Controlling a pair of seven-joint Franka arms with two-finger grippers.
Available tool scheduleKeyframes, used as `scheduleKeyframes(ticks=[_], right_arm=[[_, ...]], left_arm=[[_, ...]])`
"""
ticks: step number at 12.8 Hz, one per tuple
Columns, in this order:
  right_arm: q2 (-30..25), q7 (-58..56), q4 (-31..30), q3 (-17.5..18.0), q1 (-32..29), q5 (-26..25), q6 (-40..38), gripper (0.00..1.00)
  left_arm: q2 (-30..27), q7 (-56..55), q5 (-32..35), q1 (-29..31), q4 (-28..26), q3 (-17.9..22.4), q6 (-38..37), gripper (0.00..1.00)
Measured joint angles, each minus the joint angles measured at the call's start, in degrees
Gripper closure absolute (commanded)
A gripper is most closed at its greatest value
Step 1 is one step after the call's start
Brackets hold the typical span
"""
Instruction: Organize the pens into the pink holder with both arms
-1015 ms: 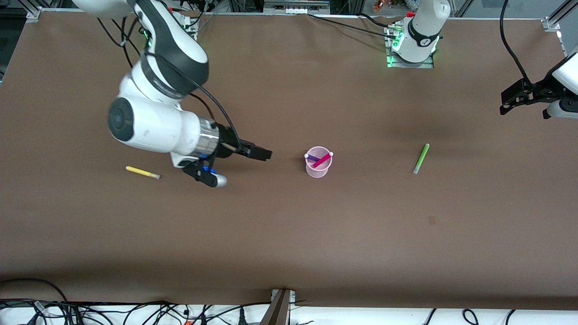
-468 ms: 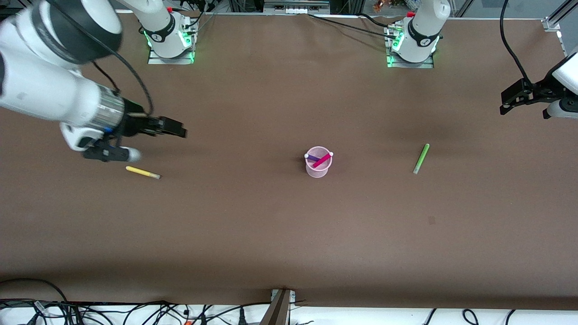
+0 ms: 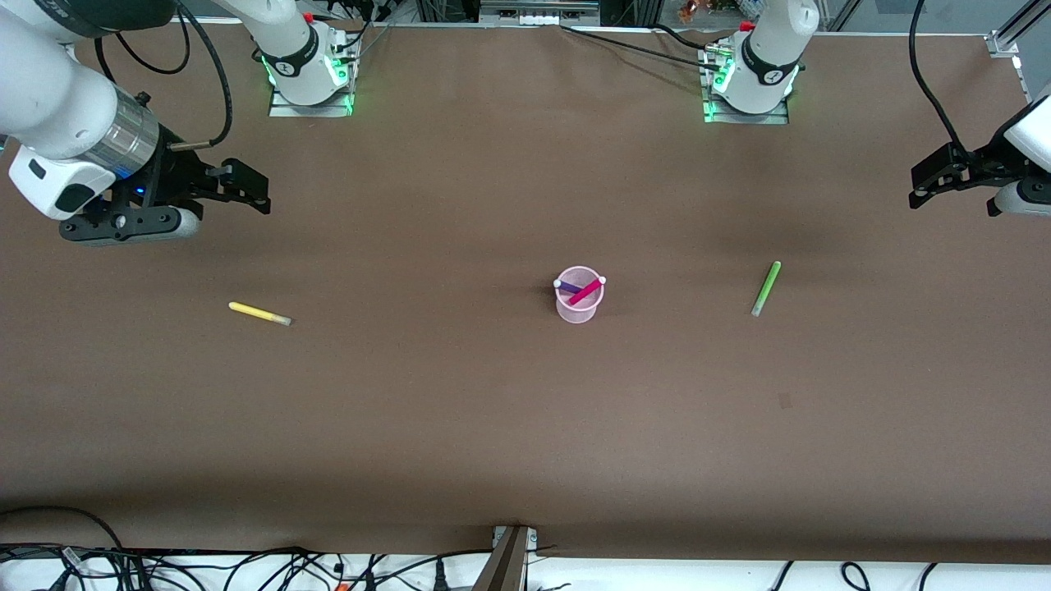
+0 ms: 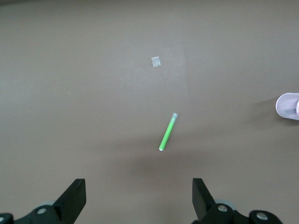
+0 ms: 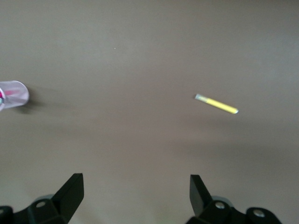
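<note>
The pink holder (image 3: 579, 304) stands mid-table with the magenta pen (image 3: 585, 291) and the purple pen (image 3: 567, 286) in it. The yellow pen (image 3: 259, 313) lies on the table toward the right arm's end and shows in the right wrist view (image 5: 216, 104). The green pen (image 3: 765, 289) lies toward the left arm's end and shows in the left wrist view (image 4: 168, 132). My right gripper (image 3: 246, 187) is open and empty, up over the table near its own end. My left gripper (image 3: 926, 182) is open and empty at the other end. The holder's edge shows in both wrist views (image 4: 288, 105) (image 5: 13, 94).
A small pale square mark (image 4: 156, 61) lies on the brown table (image 3: 460, 410) near the green pen. The arm bases (image 3: 305, 61) (image 3: 751, 78) stand at the table's edge farthest from the camera. Cables lie along the nearest edge.
My right arm has swung away from beside the holder, up and toward its own end of the table, passing over the yellow pen. The left arm and all pens have not moved.
</note>
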Motion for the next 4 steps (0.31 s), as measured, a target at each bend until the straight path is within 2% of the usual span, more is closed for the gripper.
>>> scheduleKeyframes(ticks=[4], right_arm=[[0.0,-0.8,0.1,-0.1,0.0,-0.9,-0.1,0.0]], left_arm=[[0.0,0.0,0.0,0.0,0.0,0.0,0.0,0.0]])
